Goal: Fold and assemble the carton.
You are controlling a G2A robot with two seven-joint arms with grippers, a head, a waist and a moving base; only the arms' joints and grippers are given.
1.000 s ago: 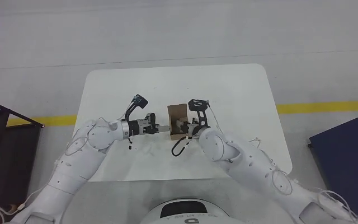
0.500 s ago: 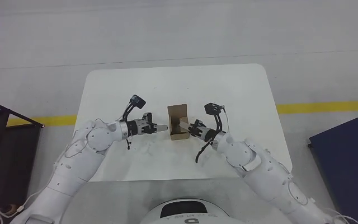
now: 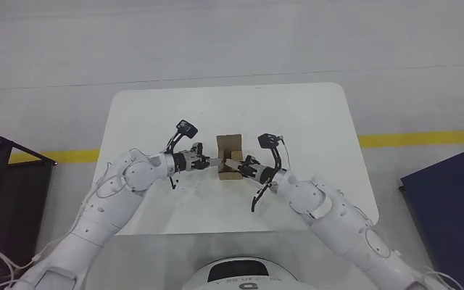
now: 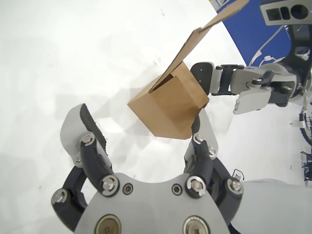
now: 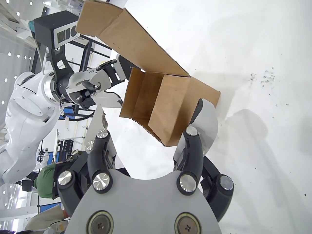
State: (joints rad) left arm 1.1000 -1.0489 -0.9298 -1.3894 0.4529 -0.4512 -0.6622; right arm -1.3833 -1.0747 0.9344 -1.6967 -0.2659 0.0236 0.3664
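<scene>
Standing near the middle of the white tabletop (image 3: 304,123): one brown carton (image 3: 230,154), set between the two hands.

Progress, as judged. The body is already squared up: the walls are raised and the corners are formed. One side is left open, and bare inner walls are seen through it in the right wrist view. A long flap (image 5: 126,42) is held to the body by one fold only and stands up and away from the opening. Folding down and tucking of this flap is judged to be left, along with any smaller flaps at the open side. Whether the base is fully locked cannot be told.

Left hand (image 3: 210,162): spread wide, nothing clamped. One fingertip (image 4: 197,122) is seen touching, or just beside, a lower corner of the carton. The other finger is held well apart over bare tabletop. The carton lies just ahead of the opening, not between the fingers.

Right hand (image 3: 241,169): also open, nothing gripped. One finger (image 5: 204,115) is laid against an outer wall beside the open side, and the other is held apart from the cardboard. The carton is thus flanked on opposite sides, with the left hand seen beyond it in the right wrist view.
</scene>
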